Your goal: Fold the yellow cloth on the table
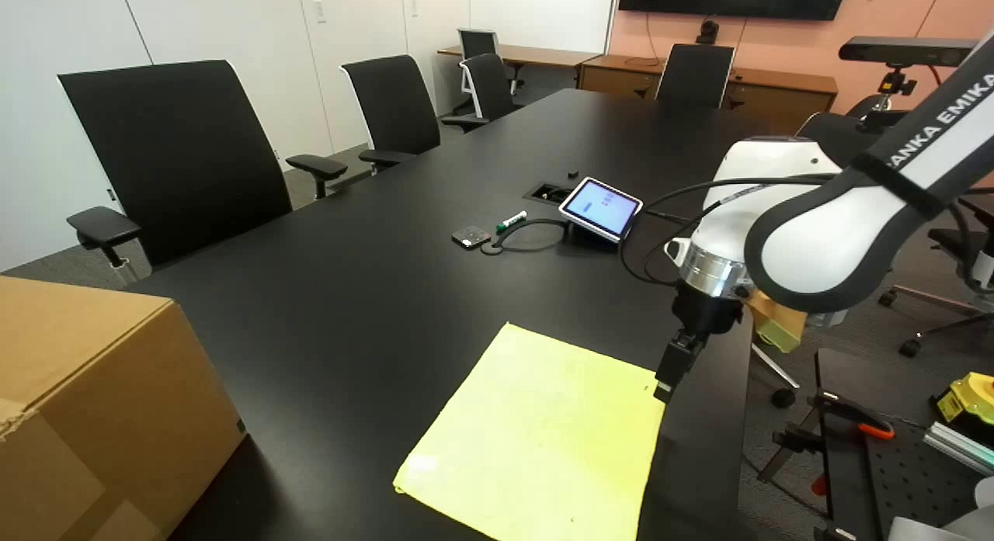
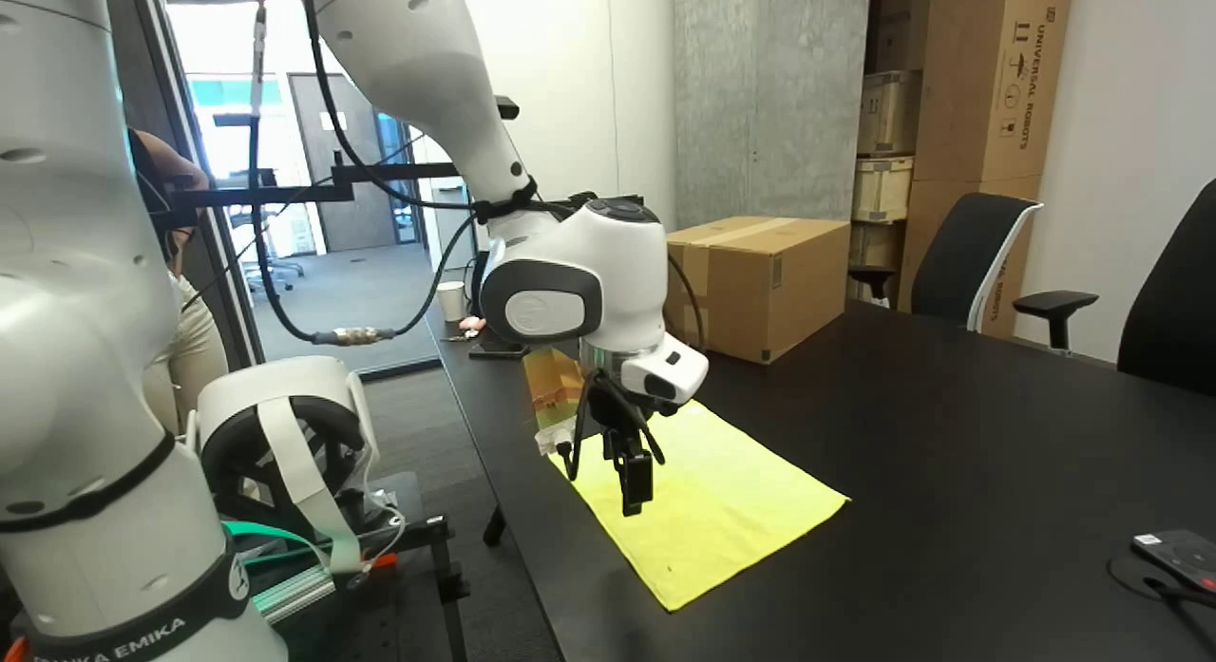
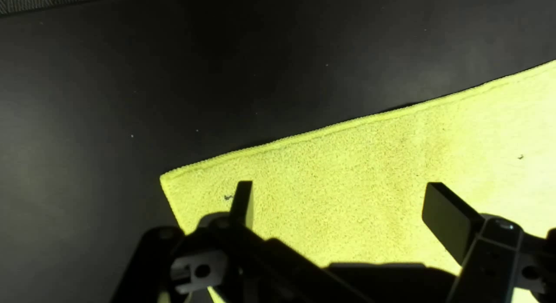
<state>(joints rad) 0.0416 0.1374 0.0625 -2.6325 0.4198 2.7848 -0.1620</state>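
Note:
The yellow cloth [image 1: 536, 440] lies flat and spread out on the black table [image 1: 373, 316]. It also shows in an exterior view [image 2: 731, 501], partly hidden behind the gripper. My gripper [image 1: 665, 392] is near one corner of the cloth, pointing down; it also shows in an exterior view [image 2: 635, 501]. In the wrist view the gripper [image 3: 338, 194] is open, its two fingers wide apart with nothing between them. The cloth [image 3: 369, 151] lies below the fingers, and its corner is just beyond the left finger. The fingers appear to be above the cloth; whether they touch it is unclear.
A cardboard box [image 1: 116, 417] stands on the table beyond the cloth, also in an exterior view [image 2: 769, 287]. A tablet [image 1: 602, 207], a green marker [image 1: 511, 220], a small black device [image 1: 470, 237] and cables lie farther along. The table edge runs close beside the cloth.

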